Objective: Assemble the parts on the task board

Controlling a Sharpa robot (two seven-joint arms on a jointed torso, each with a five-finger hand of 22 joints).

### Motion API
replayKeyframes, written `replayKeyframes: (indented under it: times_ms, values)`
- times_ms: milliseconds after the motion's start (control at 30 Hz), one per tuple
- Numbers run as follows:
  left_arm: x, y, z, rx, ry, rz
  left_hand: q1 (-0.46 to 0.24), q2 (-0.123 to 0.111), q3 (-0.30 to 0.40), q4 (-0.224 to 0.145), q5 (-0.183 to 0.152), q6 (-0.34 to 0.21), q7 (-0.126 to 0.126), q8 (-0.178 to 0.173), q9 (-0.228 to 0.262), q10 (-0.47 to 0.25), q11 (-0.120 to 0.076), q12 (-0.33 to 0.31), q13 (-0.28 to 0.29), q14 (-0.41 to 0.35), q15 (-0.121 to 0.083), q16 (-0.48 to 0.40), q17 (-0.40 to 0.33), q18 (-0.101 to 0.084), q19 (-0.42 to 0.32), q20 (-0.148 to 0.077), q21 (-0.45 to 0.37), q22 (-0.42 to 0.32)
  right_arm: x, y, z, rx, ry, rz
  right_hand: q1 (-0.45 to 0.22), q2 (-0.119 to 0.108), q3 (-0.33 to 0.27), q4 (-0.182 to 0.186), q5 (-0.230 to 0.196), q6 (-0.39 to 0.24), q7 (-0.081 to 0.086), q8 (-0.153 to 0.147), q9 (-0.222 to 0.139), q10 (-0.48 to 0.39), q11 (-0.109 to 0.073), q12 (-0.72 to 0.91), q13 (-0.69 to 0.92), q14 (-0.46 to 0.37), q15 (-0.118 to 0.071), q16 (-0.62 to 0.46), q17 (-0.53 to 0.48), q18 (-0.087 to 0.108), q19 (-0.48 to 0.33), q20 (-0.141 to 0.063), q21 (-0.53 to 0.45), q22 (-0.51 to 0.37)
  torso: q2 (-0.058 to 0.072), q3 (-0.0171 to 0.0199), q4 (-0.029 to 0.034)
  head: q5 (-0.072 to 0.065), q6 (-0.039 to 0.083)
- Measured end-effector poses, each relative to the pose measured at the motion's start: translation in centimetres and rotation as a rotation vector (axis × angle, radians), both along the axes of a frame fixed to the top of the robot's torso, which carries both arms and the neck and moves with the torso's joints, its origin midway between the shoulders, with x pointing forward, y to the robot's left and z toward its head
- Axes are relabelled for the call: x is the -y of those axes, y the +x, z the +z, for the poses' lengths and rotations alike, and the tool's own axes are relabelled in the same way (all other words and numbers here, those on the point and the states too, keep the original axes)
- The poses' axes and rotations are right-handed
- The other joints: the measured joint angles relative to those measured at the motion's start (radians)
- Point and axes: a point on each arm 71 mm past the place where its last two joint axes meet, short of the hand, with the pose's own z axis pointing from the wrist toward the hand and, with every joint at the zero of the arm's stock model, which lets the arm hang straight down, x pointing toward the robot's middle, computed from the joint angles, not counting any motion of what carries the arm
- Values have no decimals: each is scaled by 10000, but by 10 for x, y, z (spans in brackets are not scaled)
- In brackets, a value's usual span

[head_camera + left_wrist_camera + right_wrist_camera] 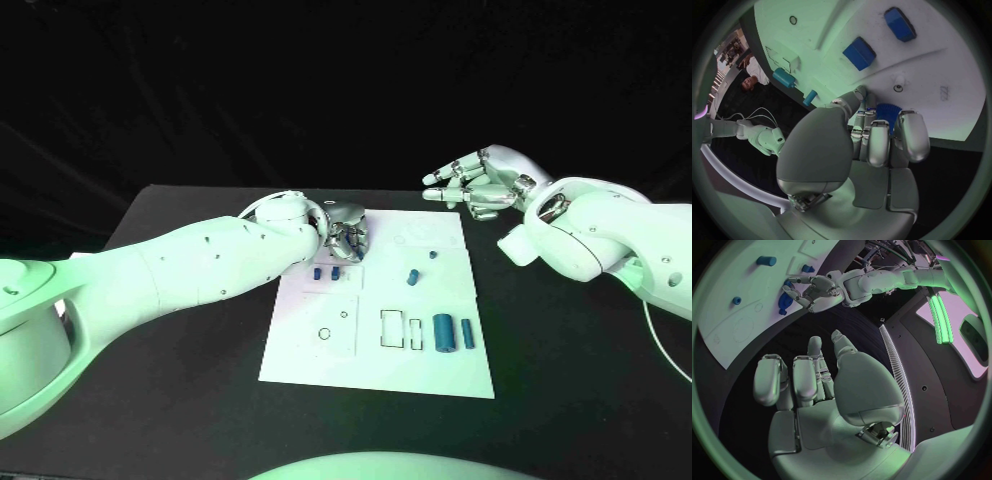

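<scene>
Task board [378, 375] lies mid-table; printing on it illegible. Left hand [343, 232] at the board's far left corner grasps a blue part [887, 112]. Right hand [480, 180], fingers apart, holds nothing beyond the far right corner.

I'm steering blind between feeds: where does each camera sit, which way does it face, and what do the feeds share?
Head view: on the robot's head, looking down at the black table and task board; both arms enter, left hand on the board's far end, right hand raised off it.
Left wrist view: behind the left hand, facing the board; its fingers close on a blue part.
Right wrist view: behind the right hand, facing across the board.
Shared: the right wrist view also shows the left hand.
</scene>
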Motion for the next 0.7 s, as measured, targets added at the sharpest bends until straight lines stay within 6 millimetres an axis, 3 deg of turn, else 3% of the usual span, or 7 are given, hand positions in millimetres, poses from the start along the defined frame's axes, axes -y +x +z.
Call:
replayKeyframes:
  times_ms: [100,400,700]
  values:
    - [0,-1,-1,9,-93,2,12,11,211,-147,0,125,16,-32,0,122,-5,-1,43,-30,-30,0,0,-113,0,0,24,56,0,0,0,-4,0,11,0,0,0,0,38,0,0,0,0,0,0,40,0,0,0,0,0,0,0,0,0,0,0,-3,2,-1,-3]
    - [-8,-4,-1,-69,-503,128,-29,-30,314,-195,-1,160,51,-57,-12,136,3,-76,73,-30,-30,0,-39,-112,0,0,52,94,-1,0,0,-16,-5,27,0,0,0,0,38,0,0,0,0,0,0,40,0,0,0,0,0,0,0,0,0,0,-8,-6,-2,-2,16]
    - [-23,-8,15,72,-1090,307,-152,-153,368,-193,-1,180,34,-57,-24,172,39,-139,81,-30,-30,0,-97,-111,0,0,52,100,0,1,-1,-26,-18,13,0,0,1,-1,38,0,0,0,0,0,0,40,1,0,0,0,0,0,0,0,0,0,-16,-4,19,-4,51]
